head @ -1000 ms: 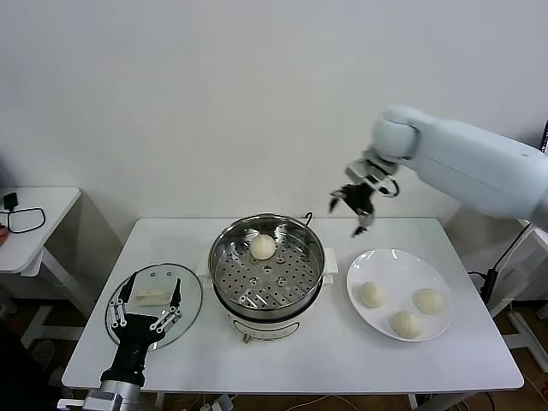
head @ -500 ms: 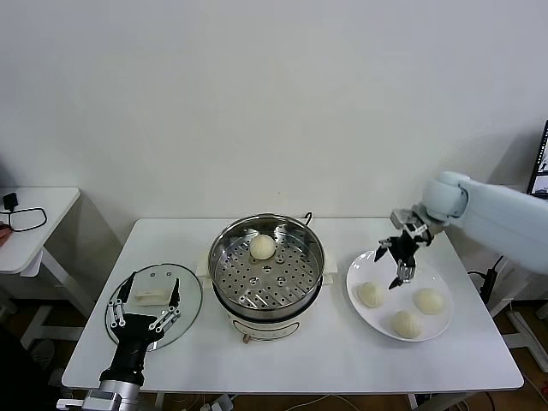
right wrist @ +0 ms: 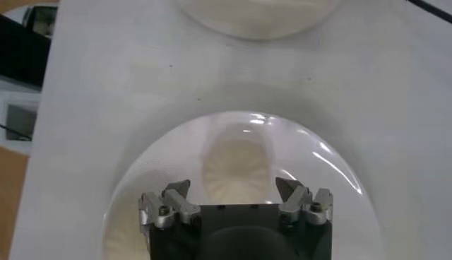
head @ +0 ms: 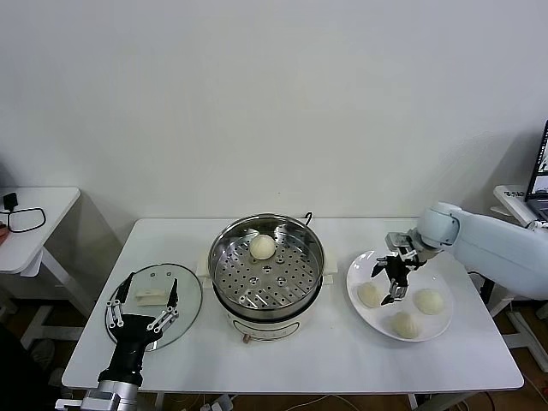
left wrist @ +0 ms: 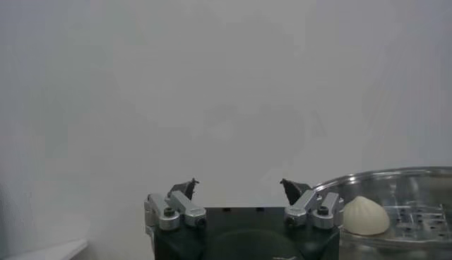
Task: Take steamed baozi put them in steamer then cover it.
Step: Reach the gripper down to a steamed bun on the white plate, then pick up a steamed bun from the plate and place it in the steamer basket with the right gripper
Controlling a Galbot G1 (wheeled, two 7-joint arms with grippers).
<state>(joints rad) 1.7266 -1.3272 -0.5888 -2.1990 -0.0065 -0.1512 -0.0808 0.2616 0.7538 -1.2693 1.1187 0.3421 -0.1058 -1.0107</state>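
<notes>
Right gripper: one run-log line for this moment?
right gripper: open, above white plate | target: cream-white bun | round steel steamer: one bun inside, uncovered | left gripper: open, idle

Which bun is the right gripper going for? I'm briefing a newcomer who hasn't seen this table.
Start at the steel steamer mid-table, then look to the white plate on its right side. Three baozi lie there; the target bun is the one nearest the steamer, directly under the open right gripper, while the other two lie uncovered.

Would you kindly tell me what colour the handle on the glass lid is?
White; the lid's handle shows best in the head view.
</notes>
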